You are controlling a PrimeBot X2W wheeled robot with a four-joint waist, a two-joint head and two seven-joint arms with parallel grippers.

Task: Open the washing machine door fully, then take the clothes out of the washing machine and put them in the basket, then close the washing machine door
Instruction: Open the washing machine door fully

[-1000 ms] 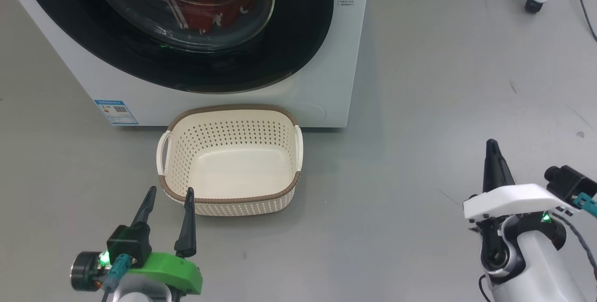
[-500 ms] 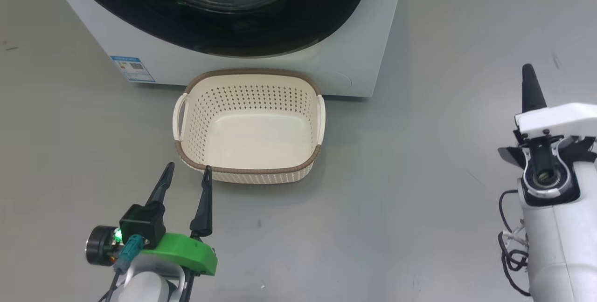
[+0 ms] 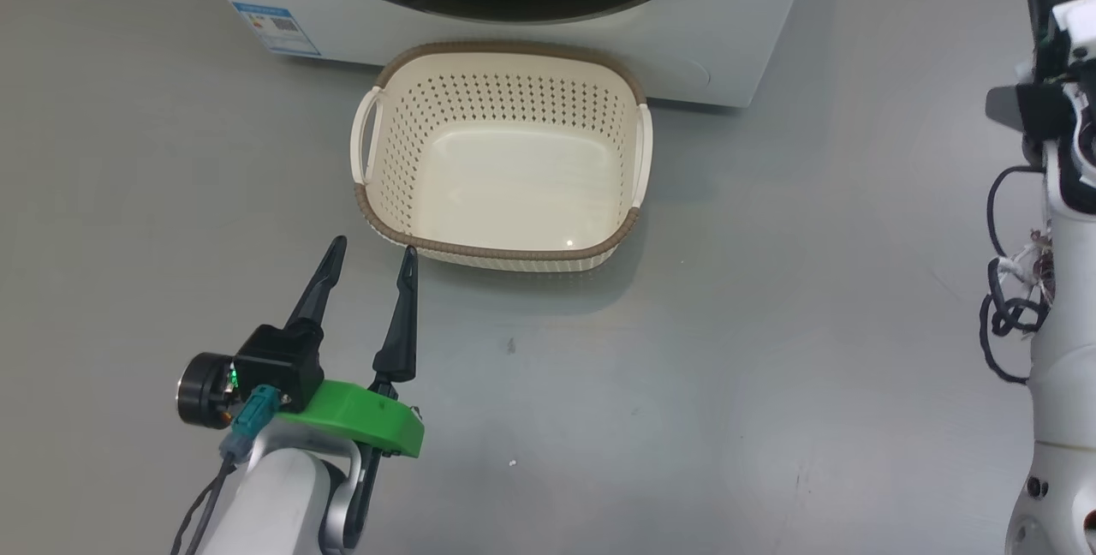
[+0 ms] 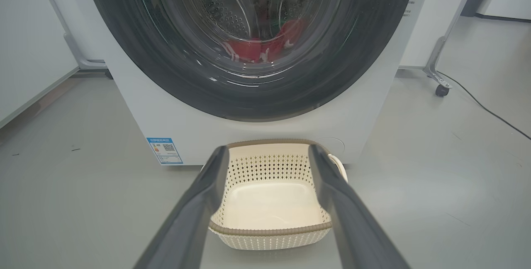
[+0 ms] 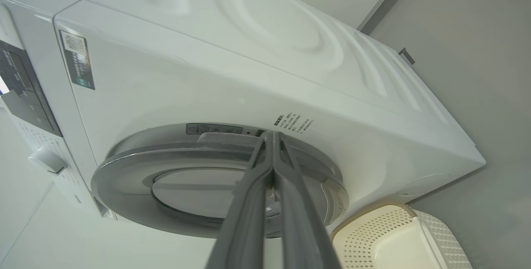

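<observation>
so the door is not yet opened, red clothes showing through it inside the washer. the right gripper, fingers pressed together, points at the door's edge, likely to pry it. the left gripper hangs spread wide near the empty basket, set before the washer for unloading.

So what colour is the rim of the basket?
Brown woven-look rim on the cream basket; clearest in the head view.
</observation>
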